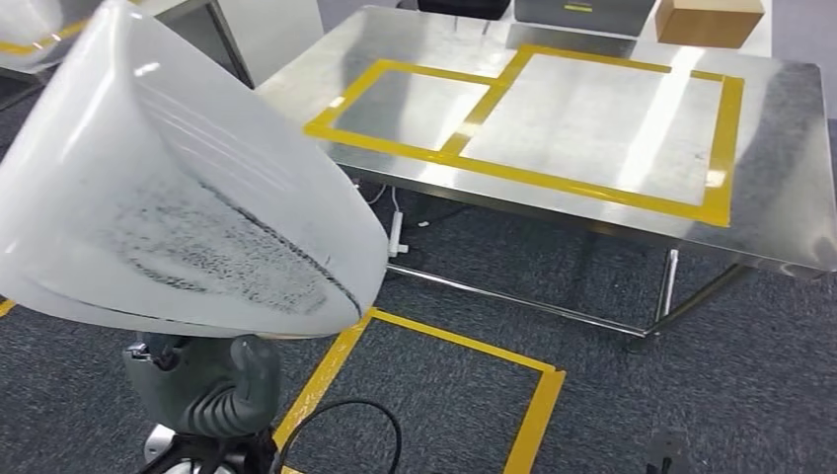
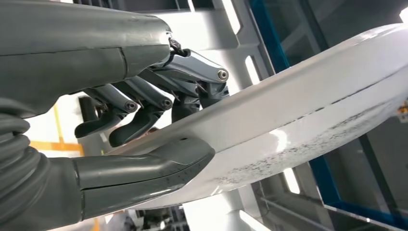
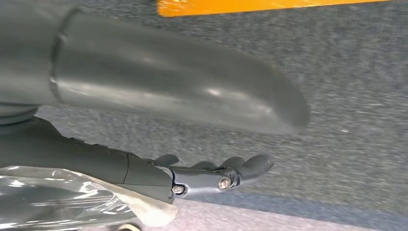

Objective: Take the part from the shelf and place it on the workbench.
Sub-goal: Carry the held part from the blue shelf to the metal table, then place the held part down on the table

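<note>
I've got the part (image 1: 178,188), a big white curved shell with black speckling, up at 9 o'clock in head view, held off the floor and well short of the workbench (image 1: 780,197), which sits at 1 to 2 o'clock with yellow tape frames (image 1: 533,173) on its steel top. My left hand (image 2: 159,130) is clamped on the part's edge: thumb under the rim, fingers (image 2: 144,108) curled over the top face. My right hand (image 3: 211,175) hangs by the grey floor, fingers stretched out and apart, holding nothing.

Handling guess: stiff, thin-walled moulding, light for its size, glossy so probably slippery. A one-handed rim grip leaves a long overhang, so it could twist or slide. I'd add the right hand under the far rim before setting down. Cardboard box (image 1: 709,20) at 1 o'clock, far edge.
</note>
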`<action>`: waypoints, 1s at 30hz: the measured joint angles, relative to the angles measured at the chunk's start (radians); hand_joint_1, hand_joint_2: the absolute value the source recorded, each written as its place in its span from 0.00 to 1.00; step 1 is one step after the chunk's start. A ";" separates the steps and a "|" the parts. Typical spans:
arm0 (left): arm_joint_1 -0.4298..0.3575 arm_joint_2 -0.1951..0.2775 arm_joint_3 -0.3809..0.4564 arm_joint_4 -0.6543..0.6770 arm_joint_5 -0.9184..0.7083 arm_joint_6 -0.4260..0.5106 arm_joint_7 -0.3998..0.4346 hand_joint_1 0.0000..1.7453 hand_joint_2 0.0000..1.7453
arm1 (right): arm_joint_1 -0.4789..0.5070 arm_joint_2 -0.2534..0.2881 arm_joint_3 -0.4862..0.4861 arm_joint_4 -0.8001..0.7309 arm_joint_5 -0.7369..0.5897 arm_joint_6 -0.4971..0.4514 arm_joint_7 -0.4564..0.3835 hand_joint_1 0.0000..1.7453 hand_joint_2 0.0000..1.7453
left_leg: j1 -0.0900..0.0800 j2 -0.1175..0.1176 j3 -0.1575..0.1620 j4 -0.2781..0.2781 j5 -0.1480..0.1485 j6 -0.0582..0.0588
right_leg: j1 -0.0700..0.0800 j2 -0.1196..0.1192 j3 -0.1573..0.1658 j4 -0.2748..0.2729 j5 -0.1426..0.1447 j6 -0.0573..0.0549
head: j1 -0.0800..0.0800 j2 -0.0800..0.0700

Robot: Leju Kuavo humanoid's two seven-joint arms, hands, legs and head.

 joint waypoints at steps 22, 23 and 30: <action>-0.003 0.002 -0.002 0.002 0.001 -0.004 -0.007 1.00 1.00 | -0.006 -0.007 -0.003 -0.002 0.007 -0.005 -0.009 0.00 0.00 | -0.003 -0.007 -0.166 0.002 0.101 0.040 | 0.003 0.012 0.003 0.213 -0.220 0.040 | 0.002 0.000; -0.003 0.002 -0.002 0.002 0.001 -0.004 -0.007 1.00 1.00 | -0.006 -0.007 -0.004 -0.002 0.006 -0.004 -0.009 0.00 0.00 | -0.004 -0.008 -0.153 0.002 0.091 0.039 | 0.004 0.012 0.004 0.170 -0.186 0.038 | 0.002 0.000; -0.004 0.003 -0.004 0.003 -0.010 -0.008 0.004 1.00 1.00 | -0.010 -0.009 -0.005 -0.002 -0.004 0.012 -0.015 0.00 0.00 | -0.008 0.008 -0.100 0.002 0.055 0.012 | 0.019 -0.010 0.054 -0.022 -0.031 -0.009 | 0.000 0.000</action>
